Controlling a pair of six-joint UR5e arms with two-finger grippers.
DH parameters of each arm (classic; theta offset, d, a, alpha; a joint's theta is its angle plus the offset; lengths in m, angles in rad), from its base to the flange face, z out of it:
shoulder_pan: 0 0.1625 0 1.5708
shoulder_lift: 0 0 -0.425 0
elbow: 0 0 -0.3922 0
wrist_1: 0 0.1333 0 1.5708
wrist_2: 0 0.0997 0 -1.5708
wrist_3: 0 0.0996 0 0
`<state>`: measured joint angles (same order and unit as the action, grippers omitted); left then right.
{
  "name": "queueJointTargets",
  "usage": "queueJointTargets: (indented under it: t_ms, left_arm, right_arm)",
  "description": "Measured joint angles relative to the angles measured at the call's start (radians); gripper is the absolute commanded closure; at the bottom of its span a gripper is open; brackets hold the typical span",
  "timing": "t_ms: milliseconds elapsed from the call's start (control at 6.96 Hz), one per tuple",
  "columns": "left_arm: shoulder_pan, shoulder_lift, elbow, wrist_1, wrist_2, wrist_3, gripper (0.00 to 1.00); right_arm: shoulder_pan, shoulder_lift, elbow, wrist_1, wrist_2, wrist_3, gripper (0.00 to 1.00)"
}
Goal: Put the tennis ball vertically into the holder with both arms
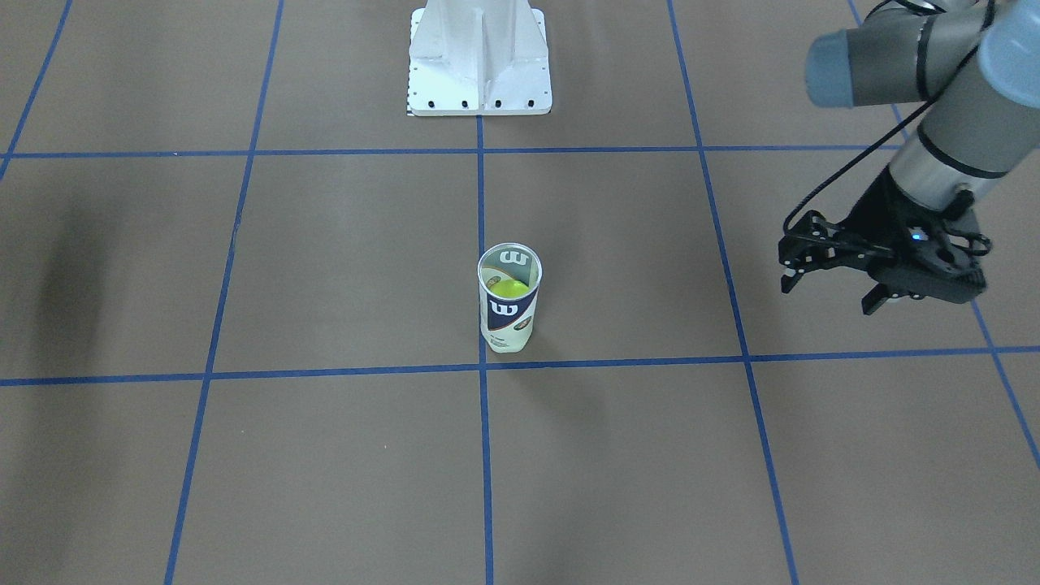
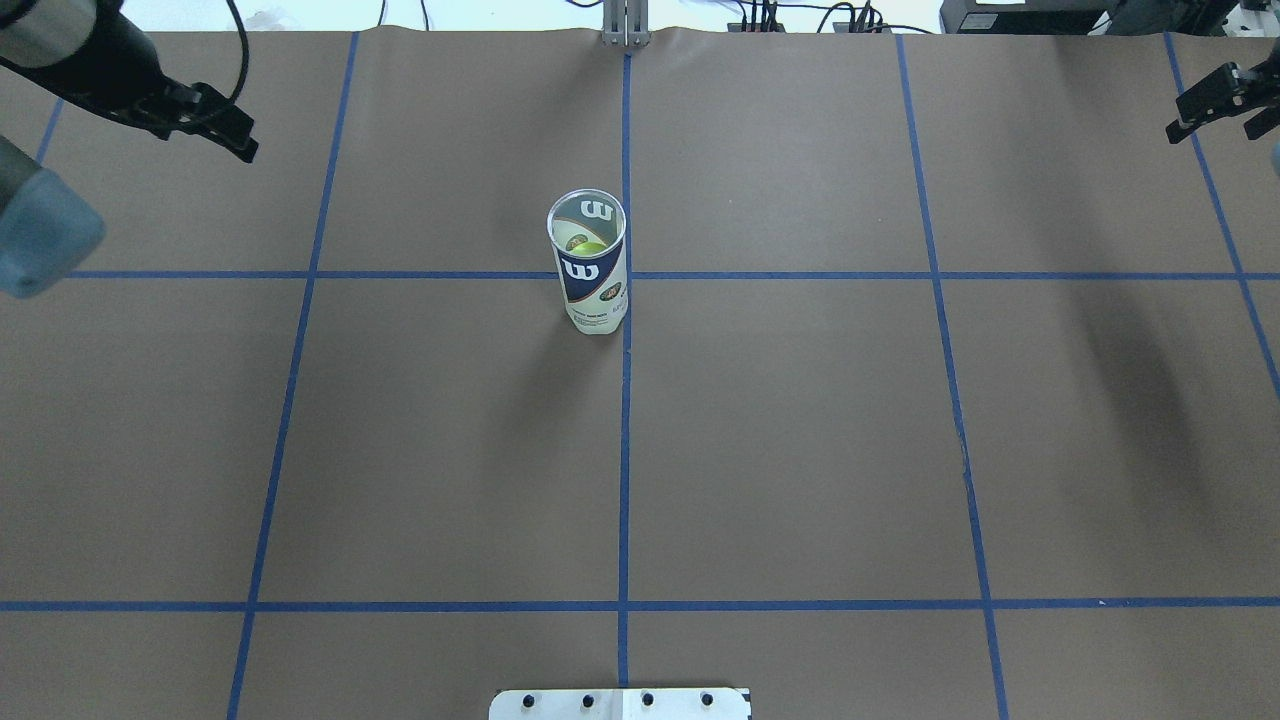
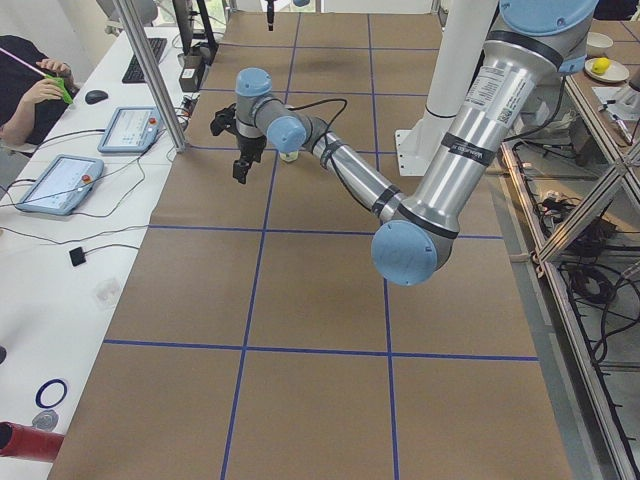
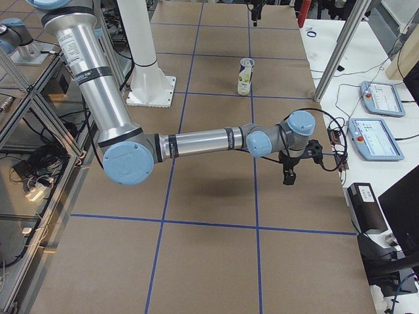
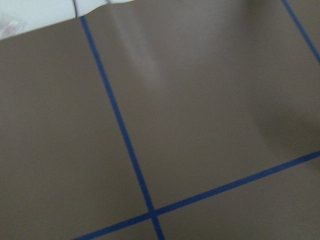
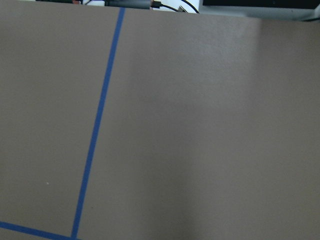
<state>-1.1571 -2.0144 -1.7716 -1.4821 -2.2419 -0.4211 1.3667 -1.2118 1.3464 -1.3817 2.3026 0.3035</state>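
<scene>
Seen from overhead, the holder [image 2: 588, 262] stands upright at upper centre, a tennis ball [image 2: 588, 247] half hidden inside; my left gripper [image 2: 232, 132], upper left, and my right gripper [image 2: 1215, 112], cropped by the upper right edge, both hang well clear, fingers apart.

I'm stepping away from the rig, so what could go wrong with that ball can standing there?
The holder stands upright, tall and narrow, the left gripper and right gripper both far off; a bump could tip it. Its top is open, so the tennis ball inside could then roll out.
</scene>
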Motion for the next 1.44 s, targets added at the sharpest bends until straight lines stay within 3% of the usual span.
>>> queueJointTargets:
  t_ms: [288, 575, 863, 1150, 1438]
  left_arm:
    - [-0.166, 0.006, 0.027, 0.299, -0.046, 0.290, 0.00]
    - [-0.290, 0.010, 0.146, 0.374, -0.060, 0.483, 0.00]
    - [-0.326, 0.041, 0.291, 0.319, -0.075, 0.526, 0.00]
    - [-0.331, 0.131, 0.340, 0.197, -0.081, 0.533, 0.00]
    - [-0.353, 0.168, 0.366, 0.164, -0.086, 0.591, 0.00]
  right_arm:
    - [0.001, -0.051, 0.039, -0.004, -0.020, -0.001, 0.00]
    - [0.023, -0.142, 0.106, -0.008, 0.018, -0.004, 0.00]
    - [0.052, -0.283, 0.232, -0.011, 0.056, -0.007, 0.00]
    - [0.077, -0.414, 0.342, -0.012, 0.064, -0.010, 0.00]
    - [0.115, -0.430, 0.367, -0.076, 0.087, -0.023, 0.00]
